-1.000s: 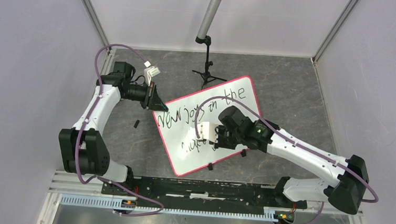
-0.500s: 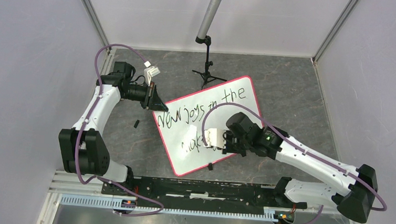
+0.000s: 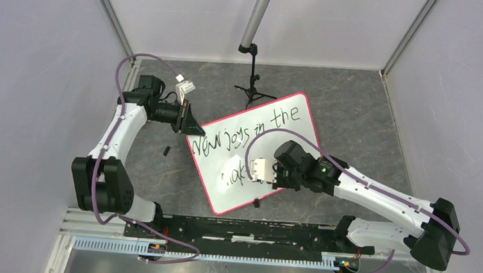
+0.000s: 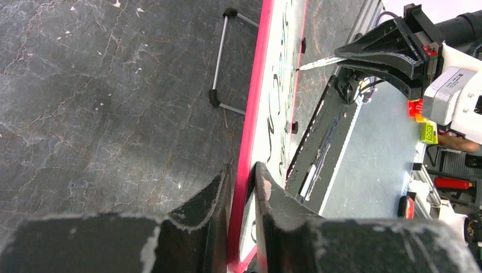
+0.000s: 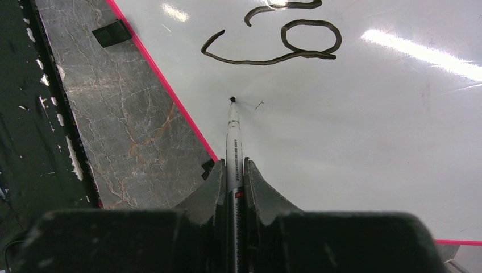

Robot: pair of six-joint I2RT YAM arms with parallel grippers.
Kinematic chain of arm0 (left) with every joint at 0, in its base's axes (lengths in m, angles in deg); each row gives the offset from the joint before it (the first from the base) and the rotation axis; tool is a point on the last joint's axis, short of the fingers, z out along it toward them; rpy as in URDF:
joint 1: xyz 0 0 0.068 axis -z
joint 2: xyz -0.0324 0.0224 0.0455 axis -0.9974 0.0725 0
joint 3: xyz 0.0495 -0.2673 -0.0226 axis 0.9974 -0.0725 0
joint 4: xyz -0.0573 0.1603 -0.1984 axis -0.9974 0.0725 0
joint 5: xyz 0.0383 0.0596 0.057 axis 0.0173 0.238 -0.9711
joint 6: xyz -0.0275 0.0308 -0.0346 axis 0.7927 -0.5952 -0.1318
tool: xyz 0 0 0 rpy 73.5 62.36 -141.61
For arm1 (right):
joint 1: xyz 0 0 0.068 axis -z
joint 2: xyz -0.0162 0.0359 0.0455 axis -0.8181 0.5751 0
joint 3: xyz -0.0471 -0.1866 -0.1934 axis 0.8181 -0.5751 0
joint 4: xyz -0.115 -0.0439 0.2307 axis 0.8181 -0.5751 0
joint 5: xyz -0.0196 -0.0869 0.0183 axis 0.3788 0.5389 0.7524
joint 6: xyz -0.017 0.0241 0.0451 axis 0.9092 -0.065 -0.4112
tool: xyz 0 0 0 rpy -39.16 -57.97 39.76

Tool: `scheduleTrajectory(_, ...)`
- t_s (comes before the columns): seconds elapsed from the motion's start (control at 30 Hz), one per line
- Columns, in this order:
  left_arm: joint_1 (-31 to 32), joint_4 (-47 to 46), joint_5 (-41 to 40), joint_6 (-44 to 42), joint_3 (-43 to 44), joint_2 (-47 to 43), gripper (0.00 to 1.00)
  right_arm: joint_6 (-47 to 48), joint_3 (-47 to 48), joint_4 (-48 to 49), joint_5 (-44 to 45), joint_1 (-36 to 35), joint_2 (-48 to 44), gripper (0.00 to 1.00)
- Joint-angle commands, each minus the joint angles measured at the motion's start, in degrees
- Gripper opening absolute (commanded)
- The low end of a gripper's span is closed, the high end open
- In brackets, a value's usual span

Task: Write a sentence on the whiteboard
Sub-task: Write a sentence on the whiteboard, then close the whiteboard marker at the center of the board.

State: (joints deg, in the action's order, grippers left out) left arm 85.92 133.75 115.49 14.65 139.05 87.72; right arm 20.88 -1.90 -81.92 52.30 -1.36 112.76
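Black sentence (image 3: 245, 134), two lines, on one whiteboard (image 3: 213, 179) under one marker (image 5: 234, 131).

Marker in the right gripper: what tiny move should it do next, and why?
Probably slide the marker tip across the whiteboard to start the next letter. The right gripper is shut on it, its tip rests on bare white beside the last strokes of the sentence, and the left gripper pinches the board's rim.

The left jaws touch a whiteboard (image 3: 221, 162) corner; the right jaws hang over the sentence (image 3: 227, 140) at its lower line.
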Motion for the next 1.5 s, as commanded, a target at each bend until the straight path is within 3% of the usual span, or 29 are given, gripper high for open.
scheduleTrajectory(0.0,1.4,-1.6,-6.9,0.0,-0.5,1.1,0.03,0.2,0.8,1.9,5.5,0.3,-0.2,0.0)
scheduleTrajectory(0.13,1.3,-1.5,-7.0,0.2,-0.6,1.0,0.02,0.6,3.8,1.4,4.2,0.3,-0.7,0.0)
scheduleTrajectory(0.27,1.3,-1.6,-7.3,0.5,-0.1,0.6,0.05,1.5,5.7,1.1,-2.4,0.2,-2.1,0.0)
scheduleTrajectory(0.33,1.3,-1.6,-7.7,0.8,0.6,0.0,0.12,1.8,6.1,1.3,-5.2,0.3,-3.2,0.0)
scheduleTrajectory(0.53,1.2,2.0,-5.8,1.0,5.6,-0.6,0.48,1.9,7.9,2.2,-8.7,0.3,-5.1,0.0)
scheduleTrajectory(0.67,-2.1,4.3,-2.7,2.0,9.5,-2.0,0.67,0.2,6.5,5.2,-10.3,1.3,-6.4,0.0)
scheduleTrajectory(0.83,-11.3,6.3,0.3,2.4,13.3,-3.0,0.76,-3.2,7.0,8.5,-15.0,6.9,-7.1,0.0)
scheduleTrajectory(0.97,-19.4,12.8,-1.2,-3.6,15.7,-0.8,0.78,-5.0,7.7,9.7,-17.8,11.3,-7.2,0.0)
scheduleTrajectory(1.1,-23.6,15.4,-9.2,-9.0,13.4,0.2,0.74,-7.1,8.5,11.1,-22.0,16.5,-6.8,0.0)
scheduleTrajectory(1.27,-23.8,9.3,-22.1,-11.8,4.4,-1.8,0.72,-10.3,9.6,13.1,-32.8,25.8,-5.8,0.0)
scheduleTrajectory(1.47,-21.4,3.0,-31.5,-11.6,-2.3,1.1,0.67,-10.1,8.8,12.8,-33.6,26.3,-6.3,0.0)
